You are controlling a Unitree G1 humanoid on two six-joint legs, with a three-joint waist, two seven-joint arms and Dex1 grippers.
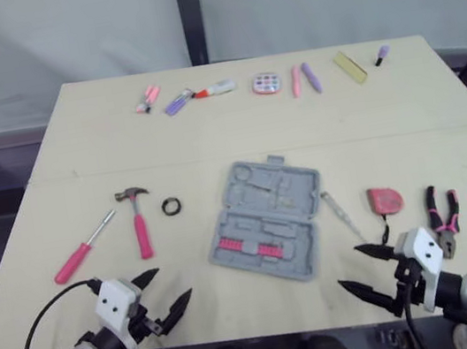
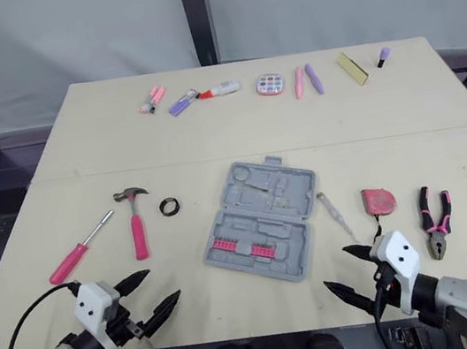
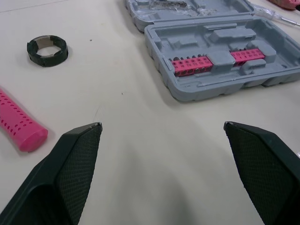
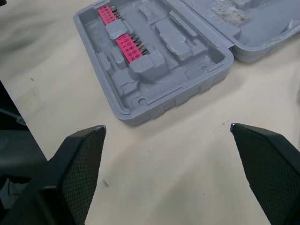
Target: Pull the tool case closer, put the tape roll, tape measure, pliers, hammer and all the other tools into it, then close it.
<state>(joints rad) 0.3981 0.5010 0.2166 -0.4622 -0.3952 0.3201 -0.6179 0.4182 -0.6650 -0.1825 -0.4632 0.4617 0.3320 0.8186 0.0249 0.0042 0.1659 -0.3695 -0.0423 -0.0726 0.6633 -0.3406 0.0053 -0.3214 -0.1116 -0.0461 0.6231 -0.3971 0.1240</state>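
Though open flat, tool case [image 1: 264,223] slightly askew, long axis roughly left-right.

Grey tool case [image 1: 265,220] open flat, centre; hammer [image 1: 138,219], tape roll [image 1: 172,206] left; tape measure [image 1: 385,199], pliers [image 1: 443,211] right.

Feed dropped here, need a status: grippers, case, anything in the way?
Left gripper and right gripper both open, empty. Tool case open, mid-table. Hammer, tape roll, tape measure, pliers outside it. Nothing between grippers and case.
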